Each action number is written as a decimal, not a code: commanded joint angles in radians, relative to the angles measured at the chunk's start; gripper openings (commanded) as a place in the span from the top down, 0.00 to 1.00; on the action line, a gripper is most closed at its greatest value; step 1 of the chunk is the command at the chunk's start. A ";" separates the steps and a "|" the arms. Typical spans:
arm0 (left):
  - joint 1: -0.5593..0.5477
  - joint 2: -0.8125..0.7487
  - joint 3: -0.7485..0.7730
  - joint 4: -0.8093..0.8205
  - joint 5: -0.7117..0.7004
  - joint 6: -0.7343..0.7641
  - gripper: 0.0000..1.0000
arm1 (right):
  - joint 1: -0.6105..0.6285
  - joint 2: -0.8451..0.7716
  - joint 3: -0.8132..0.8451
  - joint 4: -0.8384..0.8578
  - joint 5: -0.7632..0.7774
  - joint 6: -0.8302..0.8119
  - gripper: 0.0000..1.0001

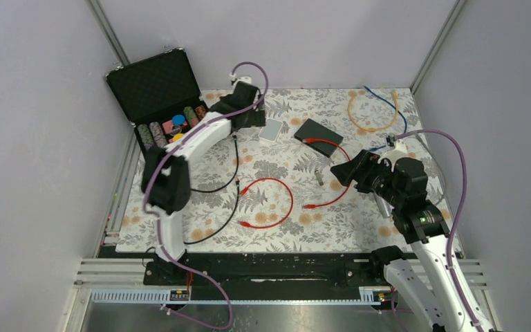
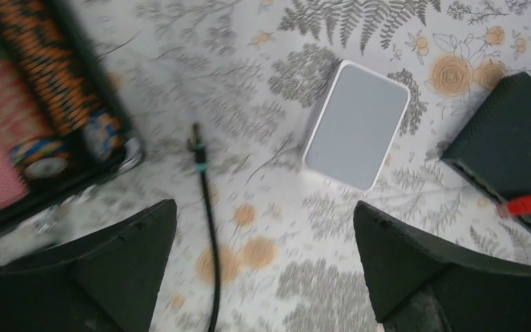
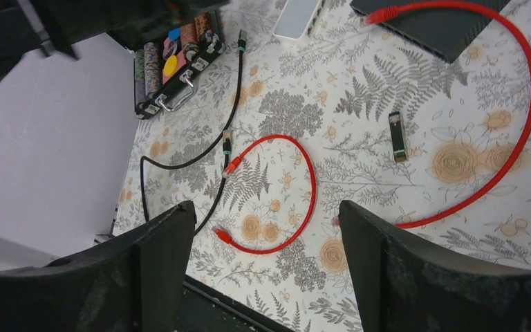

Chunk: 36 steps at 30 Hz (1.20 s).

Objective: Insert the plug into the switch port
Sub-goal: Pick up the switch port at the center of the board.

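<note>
The black switch (image 1: 318, 131) lies flat at the back middle of the mat, and one plug (image 1: 309, 140) of a long red cable (image 1: 342, 187) sits at its near edge. In the left wrist view that red plug (image 2: 529, 205) meets the switch (image 2: 511, 131). A short red cable (image 3: 308, 194) curls mid-mat with both plugs (image 3: 231, 166) loose. My left gripper (image 2: 264, 207) hovers open over the mat near a white box (image 2: 356, 124), holding nothing. My right gripper (image 3: 266, 205) is open and empty, raised above the right side of the mat (image 1: 342, 171).
An open black case of poker chips (image 1: 162, 97) stands at the back left. A black cable (image 1: 229, 187) runs down the mat, its plug (image 2: 196, 142) close to the case. A small metal module (image 3: 399, 136) lies mid-mat. Orange and blue cables (image 1: 373, 111) lie back right.
</note>
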 commanded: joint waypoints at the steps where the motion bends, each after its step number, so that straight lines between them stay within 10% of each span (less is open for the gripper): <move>1: 0.014 0.233 0.267 -0.039 0.112 0.019 0.02 | 0.006 -0.025 -0.007 0.095 0.009 -0.057 0.17; 17: 0.011 0.510 0.412 0.000 0.489 -0.035 0.11 | 0.007 0.104 -0.110 0.289 0.037 -0.072 0.19; 36: -0.156 0.151 -0.102 -0.093 0.077 -0.042 0.43 | 0.006 -0.044 -0.179 0.189 0.075 -0.047 0.31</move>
